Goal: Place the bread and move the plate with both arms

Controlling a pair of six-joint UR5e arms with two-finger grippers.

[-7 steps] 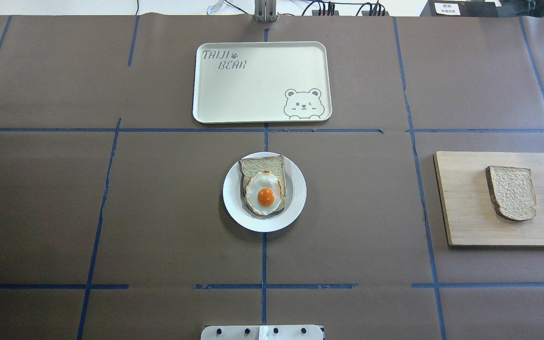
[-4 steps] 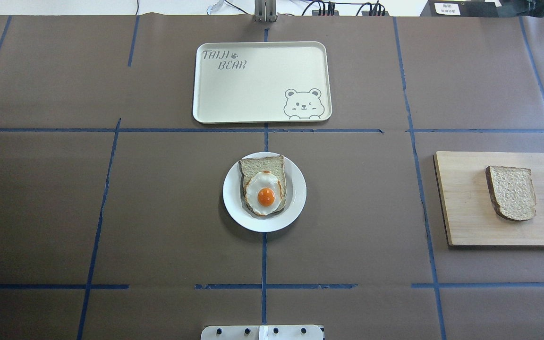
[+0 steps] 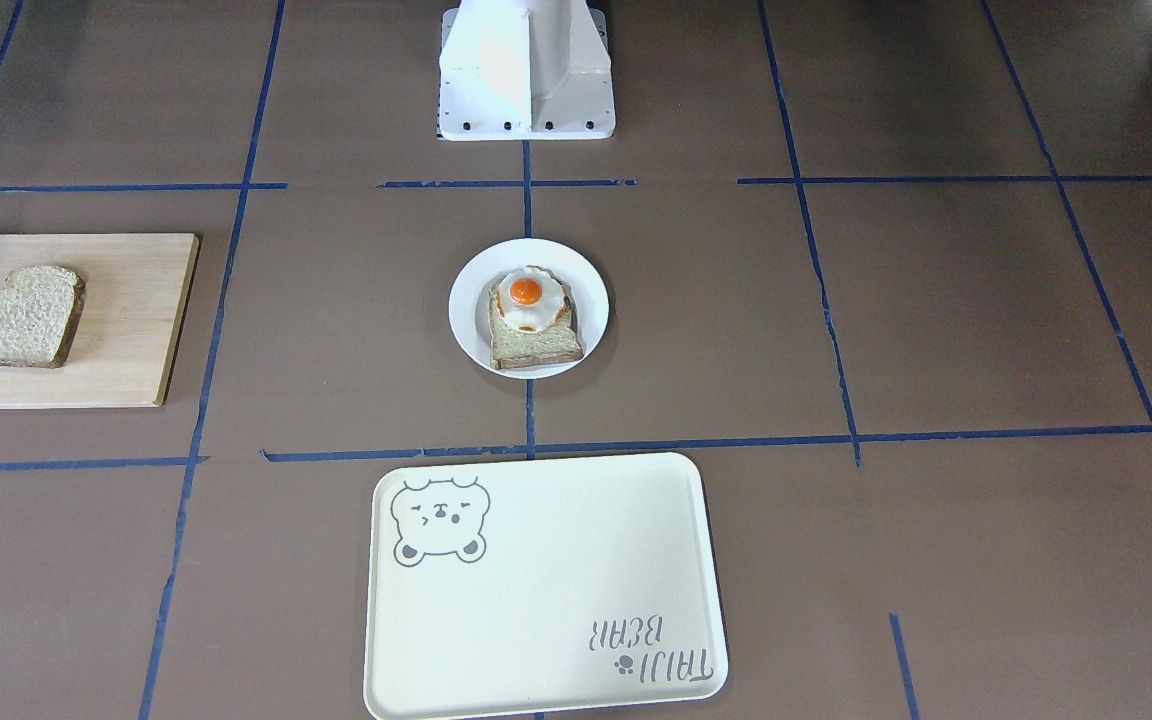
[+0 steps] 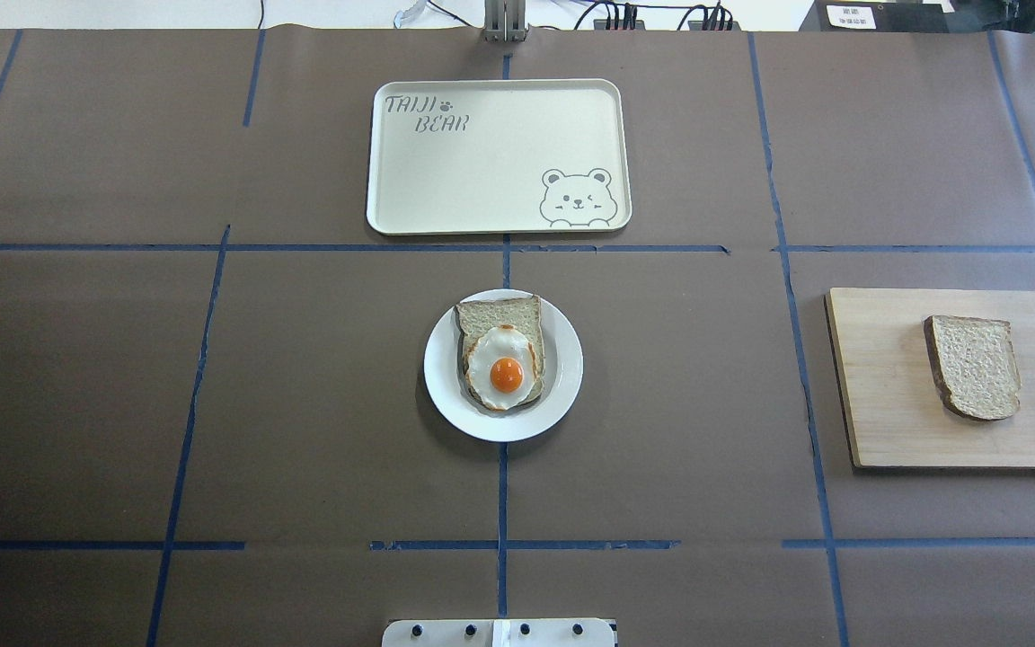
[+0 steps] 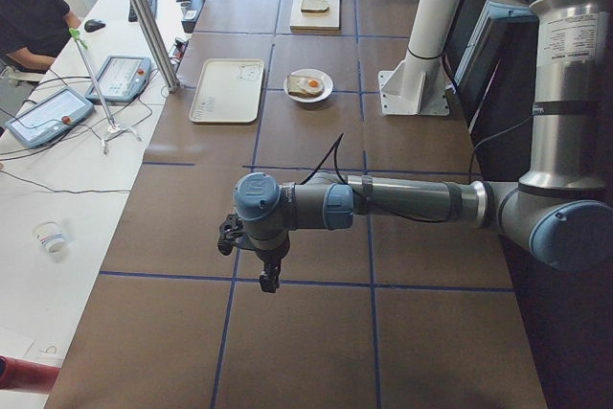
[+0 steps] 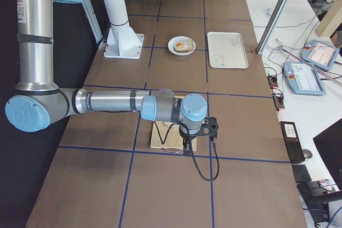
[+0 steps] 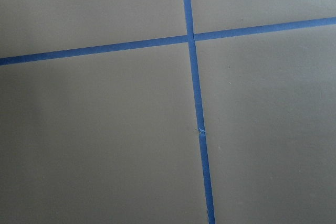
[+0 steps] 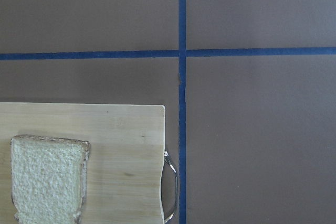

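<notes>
The plain bread slice (image 4: 974, 367) lies on a wooden cutting board (image 4: 886, 422) at the table's right side; it also shows in the front view (image 3: 28, 316) and the right wrist view (image 8: 47, 182). The small white plate (image 4: 446, 395) sits at the table's middle and bears a toasted slice with a fried egg (image 4: 506, 364). My left gripper (image 5: 268, 280) hangs over bare table far to the left, away from the plate. My right gripper (image 6: 188, 145) hangs above the board's outer end. I cannot tell whether either gripper is open or shut.
A cream bear-print tray (image 4: 482, 171) lies beyond the plate on the far side. The white pedestal base (image 3: 526, 70) stands at the near edge. Blue tape lines cross the brown table cover. An operator's desk with tablets (image 5: 48, 112) lies beyond the far edge.
</notes>
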